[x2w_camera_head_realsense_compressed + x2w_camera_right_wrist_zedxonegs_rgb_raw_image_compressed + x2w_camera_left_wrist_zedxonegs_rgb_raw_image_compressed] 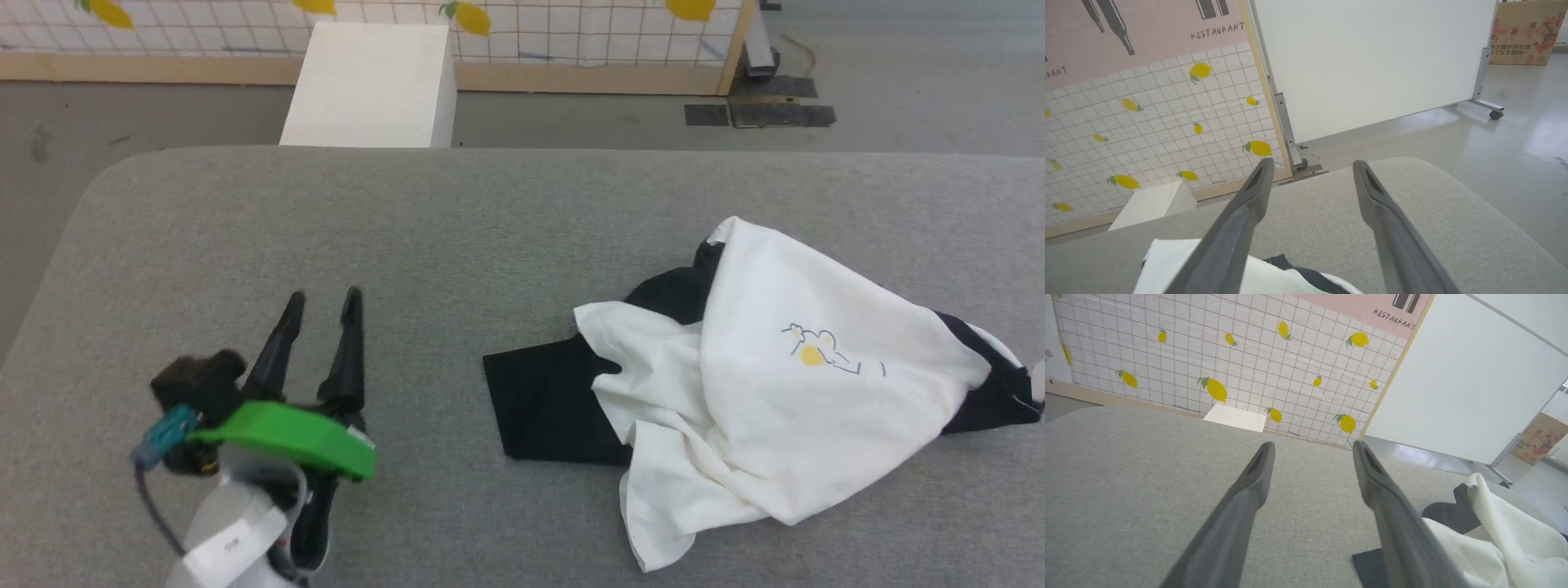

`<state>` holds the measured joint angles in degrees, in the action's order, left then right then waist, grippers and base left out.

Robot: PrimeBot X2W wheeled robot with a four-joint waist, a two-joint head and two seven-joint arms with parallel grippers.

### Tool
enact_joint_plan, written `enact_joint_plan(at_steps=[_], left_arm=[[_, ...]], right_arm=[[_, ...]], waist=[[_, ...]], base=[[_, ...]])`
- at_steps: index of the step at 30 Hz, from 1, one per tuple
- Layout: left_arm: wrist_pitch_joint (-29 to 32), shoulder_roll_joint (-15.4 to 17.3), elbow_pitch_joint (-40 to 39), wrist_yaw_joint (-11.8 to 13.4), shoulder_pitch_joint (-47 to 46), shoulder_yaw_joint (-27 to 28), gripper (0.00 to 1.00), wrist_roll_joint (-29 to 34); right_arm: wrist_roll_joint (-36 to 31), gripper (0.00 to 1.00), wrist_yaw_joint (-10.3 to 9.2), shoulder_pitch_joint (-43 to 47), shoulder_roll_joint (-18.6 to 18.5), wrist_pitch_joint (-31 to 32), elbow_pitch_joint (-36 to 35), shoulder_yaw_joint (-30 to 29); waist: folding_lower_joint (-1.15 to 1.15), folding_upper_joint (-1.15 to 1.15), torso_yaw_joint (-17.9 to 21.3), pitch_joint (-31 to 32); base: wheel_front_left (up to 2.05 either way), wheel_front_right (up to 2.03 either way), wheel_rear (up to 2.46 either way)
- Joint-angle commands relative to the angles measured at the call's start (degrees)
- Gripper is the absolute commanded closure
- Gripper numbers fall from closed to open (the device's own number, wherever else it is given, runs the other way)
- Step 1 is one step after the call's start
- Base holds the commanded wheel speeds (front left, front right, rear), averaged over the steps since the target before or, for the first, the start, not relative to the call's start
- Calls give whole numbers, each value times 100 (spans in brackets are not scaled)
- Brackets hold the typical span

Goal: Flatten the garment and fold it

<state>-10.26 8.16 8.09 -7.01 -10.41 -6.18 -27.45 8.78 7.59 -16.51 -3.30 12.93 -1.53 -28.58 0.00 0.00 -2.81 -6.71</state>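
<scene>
The garment (767,384) lies crumpled on the right half of the grey table (457,229): a white body with a small yellow print, one black sleeve spread flat toward the middle and black cloth at its right edge. My left gripper (323,299) hovers over the left part of the table, open and holding nothing, well clear of the garment (1494,535), which lies to its right. In the right wrist view my right gripper (1310,163) is open above the garment (1167,261), whose white and black cloth lies under the left finger; nothing sits between the fingers.
A white box (371,86) stands on the floor behind the table, in front of a lemon-patterned tiled wall (1229,355). A white wheeled partition (1372,61) and a cardboard box (1527,32) stand beyond the table's right end.
</scene>
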Motion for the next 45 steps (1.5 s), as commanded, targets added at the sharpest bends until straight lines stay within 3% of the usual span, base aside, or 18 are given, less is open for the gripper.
enact_joint_plan(at_steps=[1,8,10,14,18,24,29,30,32,36,39,41,45], left_arm=[[166,-76,29,-8,-266,-97,0,-80],[1856,-398,691,11,-1600,-779,0,-658],[2640,-468,1013,52,-2027,-1203,0,-803],[4152,-512,1553,214,-2564,-2024,0,-883],[5139,-520,1888,418,-2899,-2581,0,-739],[5320,-523,2162,546,-3137,-2799,0,-605],[5453,-525,2336,474,-3142,-2920,0,-727],[5502,-525,2361,454,-3139,-2954,12,-764],[5492,-526,2351,404,-3128,-2966,100,-929],[5456,-527,2231,317,-3135,-2948,100,-1221],[5526,-527,1825,113,-3062,-2985,100,-1748],[5883,-527,1306,1,-2825,-3231,100,-2431],[6698,-443,438,-40,-2277,-3919,100,-3087]], right_arm=[[90,0,-10,275,22,-126,-104,54],[604,0,-10,1150,40,-326,-222,520],[667,0,-10,1280,41,-352,-164,653],[691,0,-10,1344,41,-429,-82,834],[734,0,-10,1356,41,-460,-29,952],[734,0,-10,1377,42,-503,62,968],[719,0,-10,1385,42,-553,89,948],[720,0,-10,1377,42,-567,98,945],[701,0,-10,1345,42,-603,132,954],[678,0,-10,1312,42,-633,196,1004],[647,0,-10,1311,42,-625,278,1025],[616,0,-10,1337,42,-615,303,1015],[546,0,-10,1373,42,-560,281,983]], waist=[[0,0,124,60],[0,0,387,-45],[0,0,485,-98],[0,0,695,-175],[0,0,873,-293],[0,0,1006,-466],[0,0,1024,-559],[0,0,1021,-577],[0,0,1005,-611],[0,0,943,-622],[0,0,873,-559],[0,0,802,-491],[0,0,632,-436]], base=[[0,0,0],[0,0,0],[0,0,0],[0,0,0],[0,0,0],[0,0,0],[0,0,0],[0,0,0],[0,0,0],[0,0,0],[0,0,0],[0,0,0],[0,0,0]])
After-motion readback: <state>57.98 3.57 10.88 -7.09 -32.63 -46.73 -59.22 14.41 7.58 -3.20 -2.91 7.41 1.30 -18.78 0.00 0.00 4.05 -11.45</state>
